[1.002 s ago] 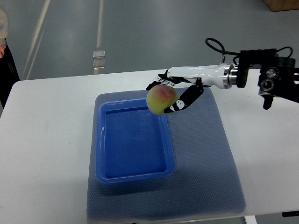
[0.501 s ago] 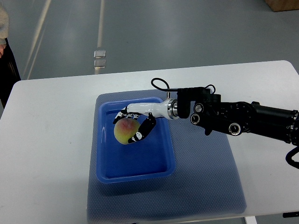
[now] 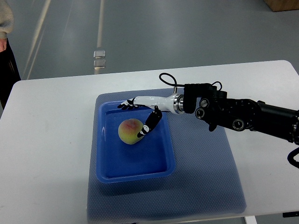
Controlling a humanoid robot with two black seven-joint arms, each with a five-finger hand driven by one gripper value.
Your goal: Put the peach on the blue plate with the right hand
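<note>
At the far left edge I see part of a person standing beside the white table, with grey floor beyond the table's far side and 2 small shiny objects on that floor. On the table lies a grey-blue mat, and the blue plate, really a shallow rectangular tray, sits on the mat's left half. The peach rests inside the plate, in its far-left part, on the tray floor.

From the right edge my right arm reaches leftward, nearly level, over the mat's far right corner. The right hand is over the plate's far side with its fingers spread apart: the upper fingers stretch along the far rim, clear of the fruit, while the black thumb angles down toward the near left, its tip just beside or touching the peach's right side; I cannot tell which. Nothing is clamped.
</note>
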